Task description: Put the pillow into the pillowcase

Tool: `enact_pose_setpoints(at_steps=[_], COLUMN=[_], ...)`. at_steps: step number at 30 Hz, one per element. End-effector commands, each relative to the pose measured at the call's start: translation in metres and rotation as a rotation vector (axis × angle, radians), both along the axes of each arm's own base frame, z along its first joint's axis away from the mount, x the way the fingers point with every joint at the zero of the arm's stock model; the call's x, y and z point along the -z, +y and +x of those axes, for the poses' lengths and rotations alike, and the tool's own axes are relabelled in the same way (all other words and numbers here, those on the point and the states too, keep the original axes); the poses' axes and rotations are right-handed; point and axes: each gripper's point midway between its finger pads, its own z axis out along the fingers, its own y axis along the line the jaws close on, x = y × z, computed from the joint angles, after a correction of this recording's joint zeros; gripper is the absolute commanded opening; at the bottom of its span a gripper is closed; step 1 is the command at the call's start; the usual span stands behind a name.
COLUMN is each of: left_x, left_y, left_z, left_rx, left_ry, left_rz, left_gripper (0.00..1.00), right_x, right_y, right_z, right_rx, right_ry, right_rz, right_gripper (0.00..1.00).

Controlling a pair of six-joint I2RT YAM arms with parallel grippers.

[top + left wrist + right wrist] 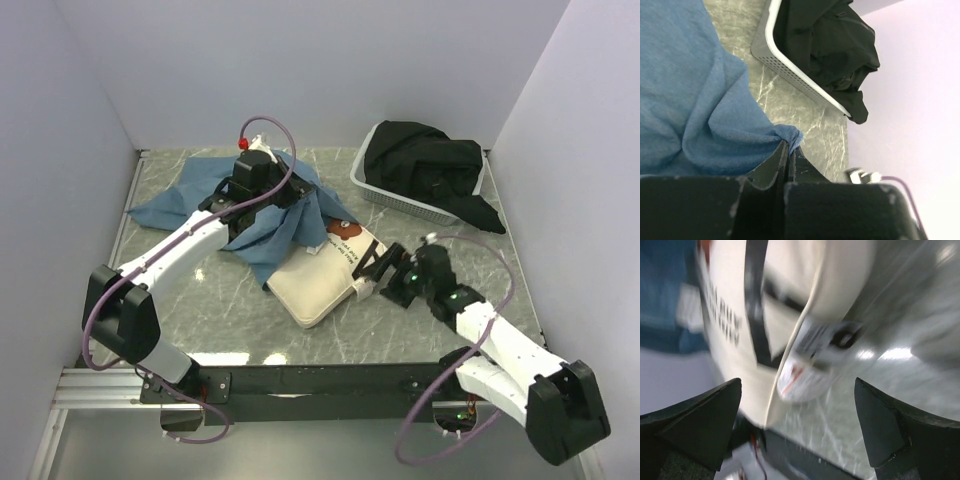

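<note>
Seen from above, the pillowcase (pixel 180 205) lay rumpled on the desk (pixel 200 320) at about 10 o'clock. Its blue folds ran toward the centre. The left end effector (pixel 268 195) sat over those folds, and its fingertips showed there just to the right of a looping cable. The left wrist view showed more: the left end effector (pixel 789 147) was closed tight, with a small peak of the pillowcase (pixel 690 100) pinched between its tips.

The pillow (pixel 320 280) lay near the centre, with its long axis running from 7 to 1 o'clock. Blue fabric covered its 12 o'clock end, and I could not tell whether that end was inside the case or merely under it. Only part of the bear print showed.

At the pillow's 3 o'clock edge, the right end effector (pixel 375 265) was spread wide and held nothing. The right wrist view was badly blurred. It showed the right end effector (pixel 797 385) with a finger on each side of the pillow (pixel 785 260) edge and a sewn label (pixel 815 355) whose print was unreadable. Contact could not be judged.

At 1 o'clock stood a pale basket (pixel 375 190), well apart from the pillow. A black garment (pixel 425 160) was heaped in it and spilled over its 3 o'clock rim.
</note>
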Motion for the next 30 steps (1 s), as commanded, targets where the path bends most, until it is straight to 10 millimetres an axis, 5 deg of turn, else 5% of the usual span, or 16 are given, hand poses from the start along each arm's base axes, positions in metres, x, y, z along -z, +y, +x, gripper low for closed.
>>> enact_pose_setpoints(at_steps=[1, 5, 12, 17, 20, 22, 23, 24, 26, 29, 30], left_x=[-0.012, -0.011, -0.004, -0.005, 0.007, 0.013, 0.014, 0.019, 0.011, 0.004, 0.002], left_y=[-0.011, -0.01, -0.022, -0.033, -0.034, -0.033, -0.033, -0.031, -0.026, 0.004, 0.02], left_z=[-0.008, -0.023, -0.047, -0.074, -0.093, -0.1, -0.103, -0.107, -0.107, -0.105, -0.098], left_rx=[0.043, 0.056, 0.119, 0.169, 0.184, 0.196, 0.212, 0.223, 0.225, 0.137, 0.056], left_ry=[-0.045, -0.055, -0.05, -0.05, -0.031, -0.02, -0.03, -0.017, -0.052, -0.071, -0.082], left_rz=[-0.031, -0.017, 0.012, 0.055, 0.084, 0.104, 0.123, 0.149, 0.199, 0.323, 0.365], left_gripper=[0.01, 0.01, 0.01, 0.01, 0.01, 0.01, 0.01, 0.01, 0.04, 0.43, 0.65], right_x=[-0.026, -0.025, 0.012, 0.022, 0.011, -0.009, -0.009, -0.017, -0.026, -0.034, -0.04], right_y=[0.041, 0.067, 0.093, 0.101, 0.11, 0.116, 0.117, 0.123, 0.123, 0.118, 0.118], right_z=[-0.005, -0.014, -0.014, 0.009, 0.028, 0.038, 0.042, 0.042, 0.048, 0.047, 0.05], right_rx=[-0.033, -0.046, -0.049, -0.008, -0.009, -0.022, -0.021, -0.057, -0.063, -0.068, -0.069], right_ry=[-0.096, -0.116, -0.045, -0.093, -0.149, -0.209, -0.201, -0.194, -0.185, -0.195, -0.206], right_rz=[0.136, 0.233, 0.268, 0.28, 0.323, 0.398, 0.419, 0.453, 0.478, 0.414, 0.388], right_gripper=[1.0, 1.0, 1.0, 1.0, 1.0, 0.74, 0.52, 0.05, 0.0, 0.0, 0.0])
